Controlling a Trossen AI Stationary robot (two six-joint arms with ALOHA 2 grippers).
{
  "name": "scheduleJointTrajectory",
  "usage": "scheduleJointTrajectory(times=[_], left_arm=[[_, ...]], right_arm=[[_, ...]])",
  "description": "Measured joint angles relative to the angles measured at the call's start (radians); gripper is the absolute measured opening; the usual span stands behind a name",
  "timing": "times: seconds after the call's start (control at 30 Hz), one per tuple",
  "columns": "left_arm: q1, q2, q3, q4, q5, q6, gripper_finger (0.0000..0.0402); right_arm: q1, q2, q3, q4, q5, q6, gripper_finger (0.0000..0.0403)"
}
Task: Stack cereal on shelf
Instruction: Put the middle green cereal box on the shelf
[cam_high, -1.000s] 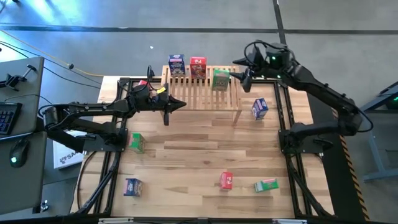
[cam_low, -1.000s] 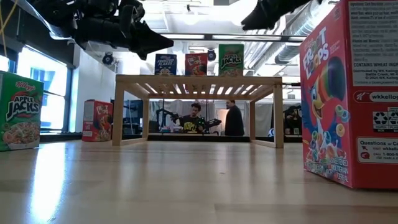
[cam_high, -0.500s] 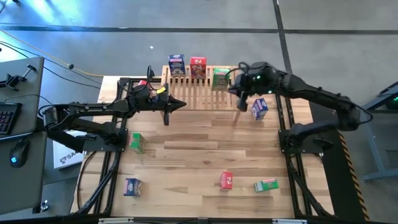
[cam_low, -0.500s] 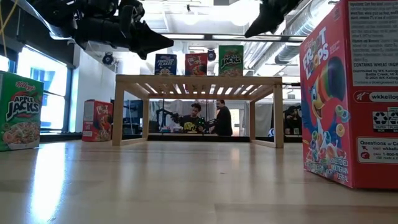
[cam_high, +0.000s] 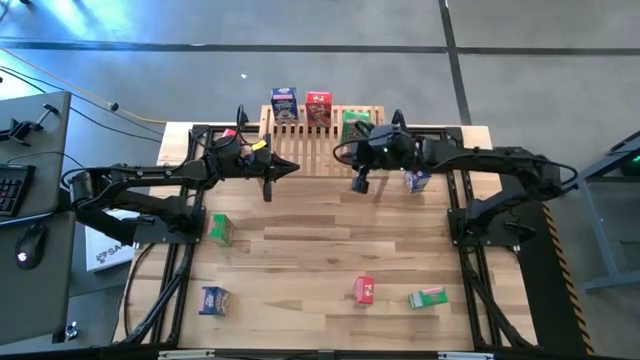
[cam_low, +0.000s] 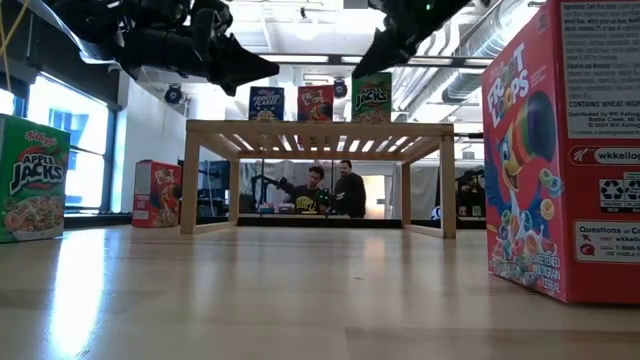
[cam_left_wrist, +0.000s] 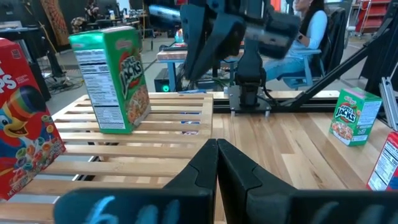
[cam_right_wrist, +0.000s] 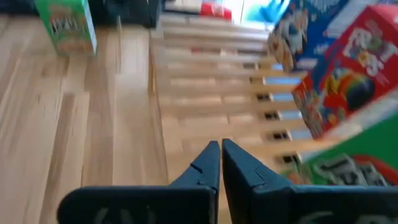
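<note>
High view: right end effector clenched, empty, over shelf front; left end effector clenched, empty.

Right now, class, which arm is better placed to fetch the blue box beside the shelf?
Probably the right: its claw is empty and hangs nearer the blue box by the shelf; the left claw is farther.

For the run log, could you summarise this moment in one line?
light wooden slatted shelf: three boxes | left gripper: shut, over front left | right gripper: shut, over front
</note>
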Motion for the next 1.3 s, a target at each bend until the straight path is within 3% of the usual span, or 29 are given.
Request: scheduleJointTrajectory(times=[0.2,0.3,0.63,0.97,1.3], left_arm=[[0.0,0.0,0.0,-0.013,0.0,0.006,0.0],[0.002,0.0,0.0,-0.005,0.0,0.006,0.0],[0.001,0.0,0.0,0.003,-0.01,-0.002,0.0],[0.001,0.0,0.0,0.003,-0.027,-0.003,0.0],[0.001,0.0,0.0,0.001,-0.027,-0.011,0.0]], right_arm=[[0.011,-0.017,-0.269,0.428,-0.019,0.058,0.0],[0.012,-0.027,-0.322,0.504,-0.021,0.09,0.0],[0.003,-0.026,-0.329,0.504,0.023,0.096,0.0],[-0.049,-0.005,-0.334,0.466,0.184,0.106,0.0],[-0.109,0.078,-0.335,0.515,0.184,0.079,0.0]])
